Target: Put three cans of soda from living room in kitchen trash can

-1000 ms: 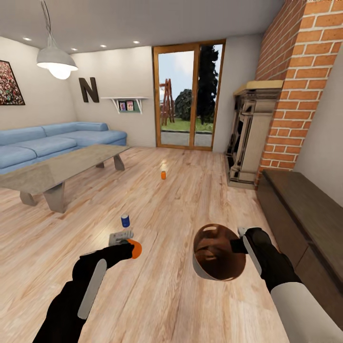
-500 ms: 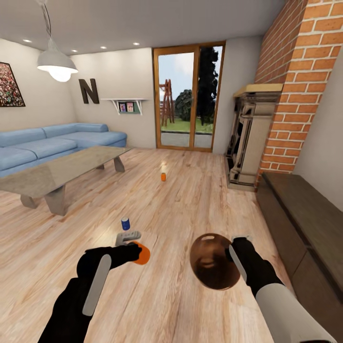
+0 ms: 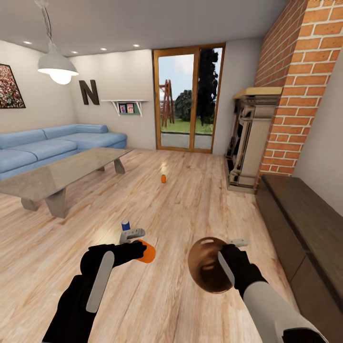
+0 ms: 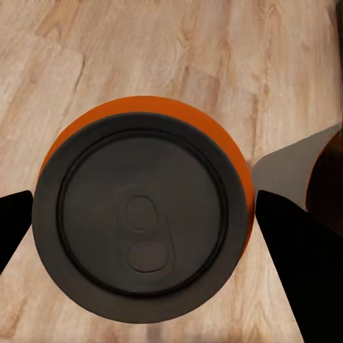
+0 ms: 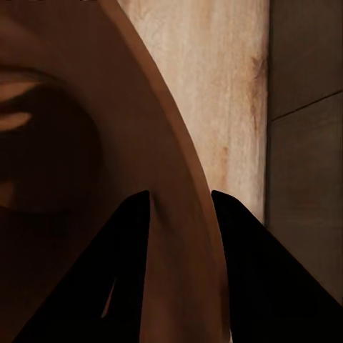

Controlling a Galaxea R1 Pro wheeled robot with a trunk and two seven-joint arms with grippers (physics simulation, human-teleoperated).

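My left gripper (image 3: 142,248) is shut on an orange soda can (image 3: 148,252), held low over the plank floor. In the left wrist view the can's dark top (image 4: 143,229) sits between the two black fingers (image 4: 293,264). My right gripper (image 3: 227,251) is shut on the rim of the trash can (image 3: 207,267), which is tilted so its glossy brown inside faces the head camera. The rim (image 5: 179,150) runs between the right fingers (image 5: 121,279). A blue can (image 3: 126,225) stands on the floor just beyond the left gripper. A third, orange-red can (image 3: 163,178) stands farther off.
A glass-topped low table (image 3: 62,172) and a blue sofa (image 3: 52,143) are at the left. The brick fireplace (image 3: 251,138) and a dark low cabinet (image 3: 305,214) line the right wall. Wood-framed glass doors (image 3: 188,95) close the far end.
My left gripper has carried the orange can to the right, toward the trash can. My right gripper has brought the trash can left and lower, so the two are closer together.
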